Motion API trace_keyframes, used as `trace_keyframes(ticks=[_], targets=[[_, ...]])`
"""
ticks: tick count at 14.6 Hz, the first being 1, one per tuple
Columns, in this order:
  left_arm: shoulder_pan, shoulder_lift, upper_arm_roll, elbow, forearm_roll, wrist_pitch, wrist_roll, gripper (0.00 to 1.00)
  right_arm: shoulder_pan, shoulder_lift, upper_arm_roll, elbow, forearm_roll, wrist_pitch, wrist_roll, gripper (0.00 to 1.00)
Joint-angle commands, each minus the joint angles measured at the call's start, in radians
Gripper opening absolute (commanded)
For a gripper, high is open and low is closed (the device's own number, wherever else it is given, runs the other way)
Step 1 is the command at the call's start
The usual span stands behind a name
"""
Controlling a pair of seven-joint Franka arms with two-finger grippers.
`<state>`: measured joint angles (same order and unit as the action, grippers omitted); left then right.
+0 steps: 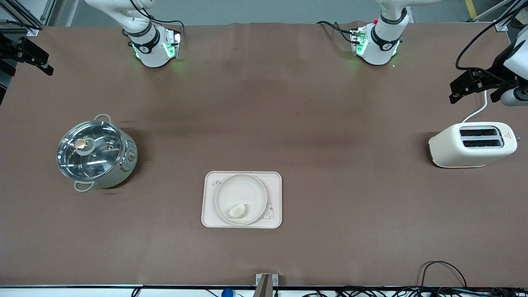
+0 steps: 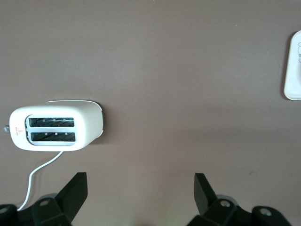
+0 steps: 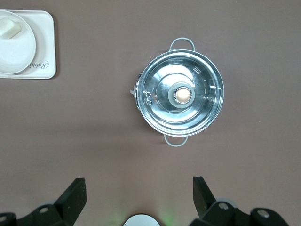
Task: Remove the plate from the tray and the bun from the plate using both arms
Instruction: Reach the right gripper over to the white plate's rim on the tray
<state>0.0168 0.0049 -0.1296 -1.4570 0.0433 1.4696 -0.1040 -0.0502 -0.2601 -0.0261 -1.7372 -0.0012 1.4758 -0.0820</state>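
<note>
Brown desk (image 1: 264,103), lower centre: bun (image 1: 237,211) on plate (image 1: 241,194) on tray (image 1: 274,181); left tool (image 2: 139,195), right tool (image 3: 138,195) spread apart, empty, about equally distant.

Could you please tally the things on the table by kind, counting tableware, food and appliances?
Tableware: 2, the tray and the plate
Food: 1, the bun
Appliances: 2, the pot and the toaster
Total: 5
</note>
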Motion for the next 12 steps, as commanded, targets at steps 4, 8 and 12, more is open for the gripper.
trace_keyframes(ticks=[4,8,12], targets=[[-0.012,0.030,-0.005,0.020,0.027,0.018,0.001,1.00,0.001,-0.027,0.002,-0.109,0.073,0.116,0.022,1.00],[-0.014,0.046,-0.007,0.026,0.030,0.018,0.007,1.00,0.096,0.088,0.011,-0.216,0.193,0.349,0.127,1.00],[-0.015,0.047,-0.021,0.024,0.032,0.020,0.013,1.00,0.213,0.272,0.011,-0.213,0.271,0.565,0.278,1.00]])
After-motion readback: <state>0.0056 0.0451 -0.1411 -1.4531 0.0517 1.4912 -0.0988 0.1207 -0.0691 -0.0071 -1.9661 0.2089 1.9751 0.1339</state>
